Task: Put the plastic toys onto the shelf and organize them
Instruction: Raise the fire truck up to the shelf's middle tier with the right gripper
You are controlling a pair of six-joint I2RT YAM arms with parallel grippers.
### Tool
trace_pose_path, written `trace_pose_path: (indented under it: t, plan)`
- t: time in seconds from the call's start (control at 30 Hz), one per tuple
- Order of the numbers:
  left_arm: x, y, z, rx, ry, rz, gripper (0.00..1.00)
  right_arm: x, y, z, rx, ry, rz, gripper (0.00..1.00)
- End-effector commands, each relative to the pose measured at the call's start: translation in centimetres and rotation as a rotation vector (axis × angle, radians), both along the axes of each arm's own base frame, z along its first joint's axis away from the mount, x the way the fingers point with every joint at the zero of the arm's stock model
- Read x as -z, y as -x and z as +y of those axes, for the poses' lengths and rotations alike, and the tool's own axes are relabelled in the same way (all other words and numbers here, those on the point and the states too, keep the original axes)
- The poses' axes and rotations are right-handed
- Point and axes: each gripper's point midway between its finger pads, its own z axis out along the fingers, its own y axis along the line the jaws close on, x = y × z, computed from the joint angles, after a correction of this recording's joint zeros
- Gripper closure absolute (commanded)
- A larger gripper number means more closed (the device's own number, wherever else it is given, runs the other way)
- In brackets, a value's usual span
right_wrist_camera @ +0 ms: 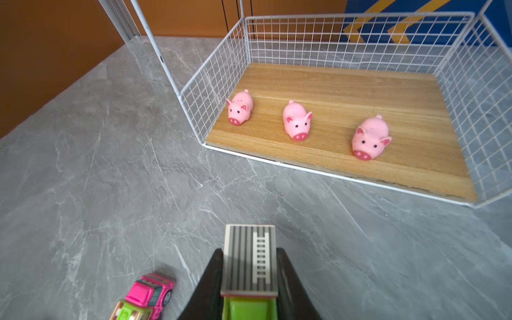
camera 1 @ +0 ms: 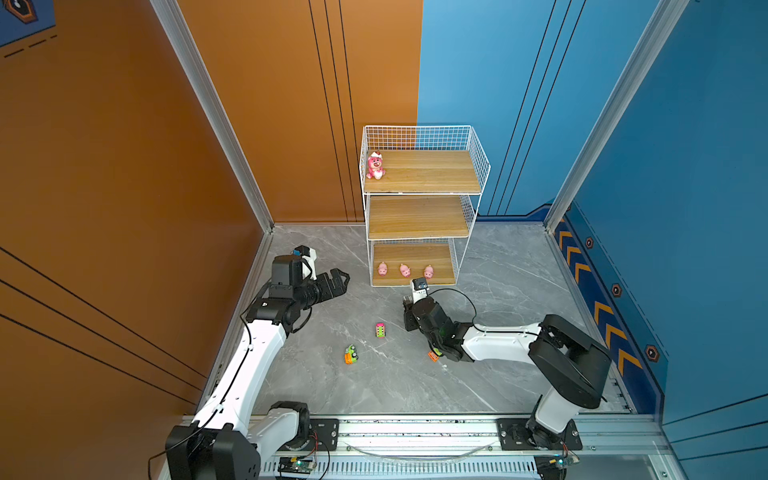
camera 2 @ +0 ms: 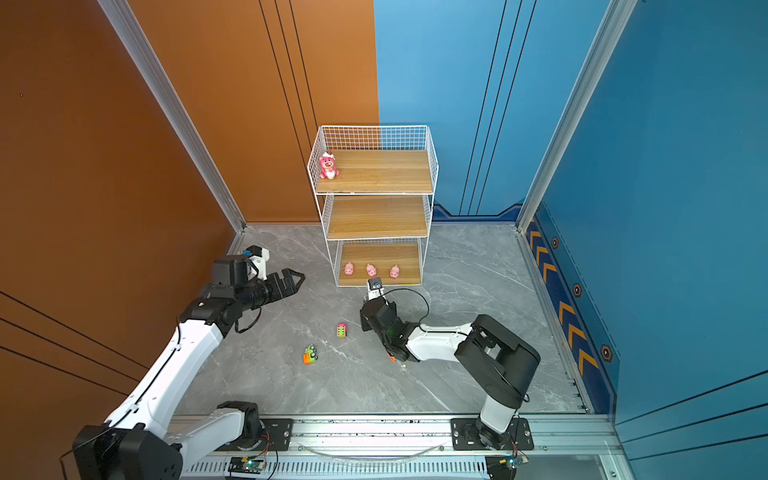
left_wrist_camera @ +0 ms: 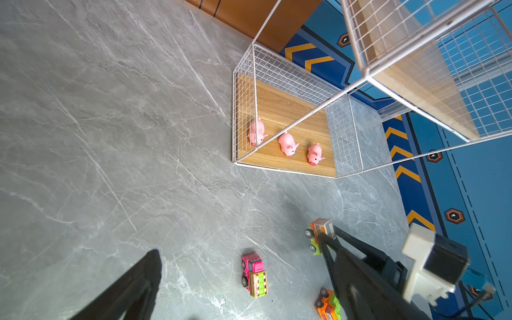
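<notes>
My right gripper (right_wrist_camera: 249, 256) is shut on a toy truck (right_wrist_camera: 250, 257) with a grey ladder-marked top and a green cab, low over the table in front of the shelf (camera 1: 419, 216). Three pink pigs (right_wrist_camera: 296, 122) stand in a row on its bottom board. A pink bear (camera 1: 375, 165) sits at the left of the top board. On the table lie a pink and green truck (camera 1: 380, 330), a green and orange vehicle (camera 1: 351, 355), and an orange one (camera 1: 433, 356) partly under the right arm. My left gripper (camera 1: 338, 280) hangs open and empty left of the shelf.
The grey marble table (camera 1: 498, 374) is walled in orange on the left and blue on the right. A metal rail (camera 1: 415, 432) with both arm bases runs along the front edge. The shelf's middle board (camera 1: 417, 216) holds nothing.
</notes>
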Motion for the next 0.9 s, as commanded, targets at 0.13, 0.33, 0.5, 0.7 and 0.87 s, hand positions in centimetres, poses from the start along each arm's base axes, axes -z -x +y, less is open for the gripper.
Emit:
trace_pose_path:
  t: [0.13,0.33,0.5,0.7,0.87]
  plan:
    - [0.4,0.1,0.0,0.000,0.016,0.014,0.02,-8.1,0.2,-2.2,0.031,0.071,-0.084,0.75]
    - [0.4,0.2,-0.1,0.004,0.018,0.013,0.02,-14.0,-1.4,-5.4,0.125,0.058,-0.142,0.76]
    - [0.3,0.2,-0.1,0.005,0.020,0.011,0.02,-16.4,-3.7,-6.9,0.169,0.075,-0.171,0.76]
    - [0.3,0.2,-0.2,0.008,0.016,0.008,0.02,-18.1,-5.8,-8.2,0.208,0.096,-0.202,0.76]
    - [0.3,0.2,-0.2,0.008,0.016,0.009,0.02,-19.0,-7.2,-9.1,0.246,0.105,-0.227,0.76]
